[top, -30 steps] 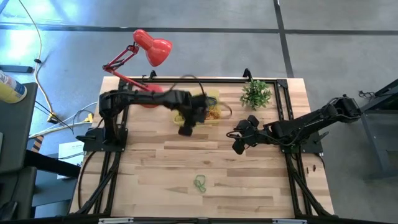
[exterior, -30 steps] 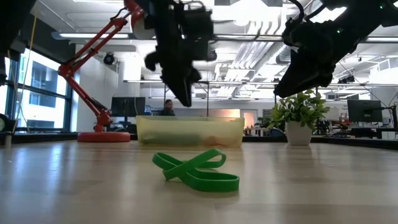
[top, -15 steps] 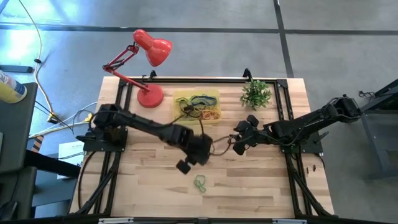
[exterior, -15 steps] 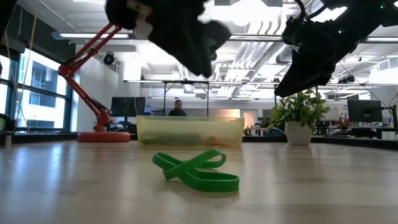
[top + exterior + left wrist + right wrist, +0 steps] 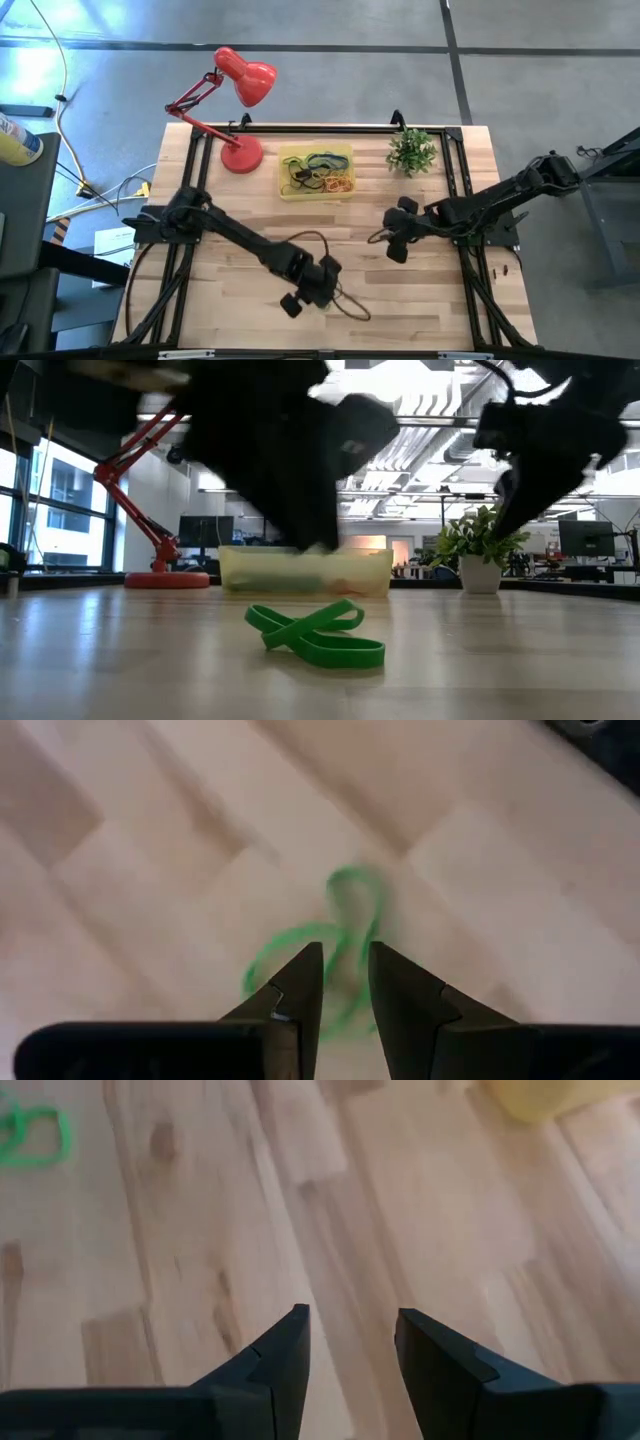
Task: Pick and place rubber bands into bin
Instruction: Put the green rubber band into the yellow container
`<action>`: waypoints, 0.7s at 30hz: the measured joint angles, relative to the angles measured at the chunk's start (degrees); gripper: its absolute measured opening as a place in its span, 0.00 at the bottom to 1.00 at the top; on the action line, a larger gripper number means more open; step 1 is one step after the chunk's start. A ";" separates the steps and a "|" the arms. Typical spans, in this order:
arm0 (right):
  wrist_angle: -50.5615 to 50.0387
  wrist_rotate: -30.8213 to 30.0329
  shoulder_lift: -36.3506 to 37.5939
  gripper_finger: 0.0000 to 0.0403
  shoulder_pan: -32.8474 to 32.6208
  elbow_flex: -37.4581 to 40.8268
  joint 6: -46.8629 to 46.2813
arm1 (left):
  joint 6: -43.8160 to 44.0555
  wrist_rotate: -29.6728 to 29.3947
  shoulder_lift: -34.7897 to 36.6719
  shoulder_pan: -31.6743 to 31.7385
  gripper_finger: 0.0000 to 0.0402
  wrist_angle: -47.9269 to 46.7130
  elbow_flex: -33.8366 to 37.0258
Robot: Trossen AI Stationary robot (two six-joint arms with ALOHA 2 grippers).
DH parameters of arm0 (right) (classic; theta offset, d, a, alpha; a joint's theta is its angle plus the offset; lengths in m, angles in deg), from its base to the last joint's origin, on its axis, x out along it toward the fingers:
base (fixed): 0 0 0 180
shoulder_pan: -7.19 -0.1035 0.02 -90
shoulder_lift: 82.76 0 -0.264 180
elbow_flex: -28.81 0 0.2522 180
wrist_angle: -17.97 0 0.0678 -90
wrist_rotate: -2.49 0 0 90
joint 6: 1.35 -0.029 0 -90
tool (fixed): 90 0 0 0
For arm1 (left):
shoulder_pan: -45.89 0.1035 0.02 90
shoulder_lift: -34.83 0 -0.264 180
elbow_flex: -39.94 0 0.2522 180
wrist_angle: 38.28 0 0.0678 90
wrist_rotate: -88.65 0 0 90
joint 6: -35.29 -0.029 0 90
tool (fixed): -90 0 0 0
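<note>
One green rubber band (image 5: 315, 635) lies flat on the wood near the table's near edge; in the high view my left arm hides it. My left gripper (image 5: 345, 975) hangs just above the band (image 5: 340, 935), fingers narrowly open and pointing down, touching nothing. The yellow bin (image 5: 316, 172) stands toward the far edge and holds several dark and coloured bands. My right gripper (image 5: 395, 235) is open and empty, hovering right of the table's middle.
A red desk lamp (image 5: 240, 90) stands left of the bin and a small potted plant (image 5: 412, 150) to its right. A thin black cable (image 5: 345, 305) loops over the wood beside my left gripper (image 5: 312, 288). Bare wood spreads around the band.
My left gripper has swung from above the bin toward the table's near edge and come down over the green band. My right gripper has shifted slightly toward the table's right. The band has stayed where it was.
</note>
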 joint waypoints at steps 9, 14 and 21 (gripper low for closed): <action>-1.76 -3.42 0.04 0.35 -6.44 0.00 -3.14 | 11.40 -0.58 -3.13 -0.89 0.18 4.44 -0.07; -2.08 -4.25 0.04 0.35 -8.63 0.00 -4.21 | 15.41 -3.00 -3.10 0.15 0.18 4.26 -0.11; -2.72 -5.73 0.04 0.35 -10.78 0.00 -5.32 | 30.11 1.59 -3.09 2.07 0.18 4.05 -0.11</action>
